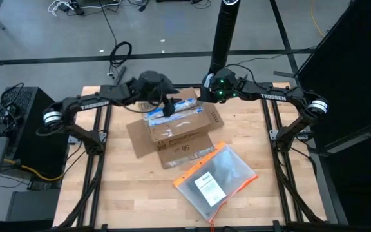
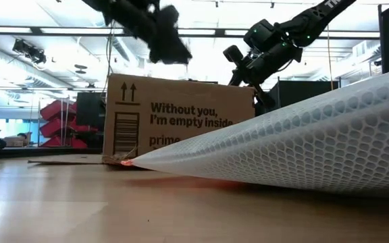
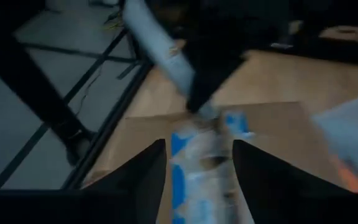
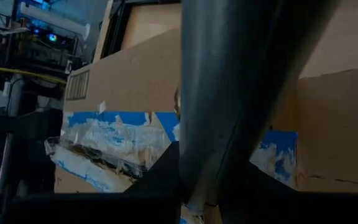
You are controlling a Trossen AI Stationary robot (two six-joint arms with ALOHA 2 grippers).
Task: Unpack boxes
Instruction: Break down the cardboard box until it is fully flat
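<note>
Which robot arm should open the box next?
Probably left: the left gripper hovers with jaws open right over the brown cardboard box top, while the right gripper sits at its far edge.

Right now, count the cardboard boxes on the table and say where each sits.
1. The box sits at the table's middle toward the far edge, flaps open, under both hands, with the clear pouch lying in front of it. Nothing suggests another hidden.

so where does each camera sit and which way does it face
High view: above the table, looking down at a slant; both arms meet over the box, pouch nearer the front.
Low view: at tabletop height, looking level past the pouch to the box; arms above.
Left wrist: behind the left gripper, facing the taped box top.
Right wrist: behind the right gripper, facing the taped box top.
All four views share the box.
</note>
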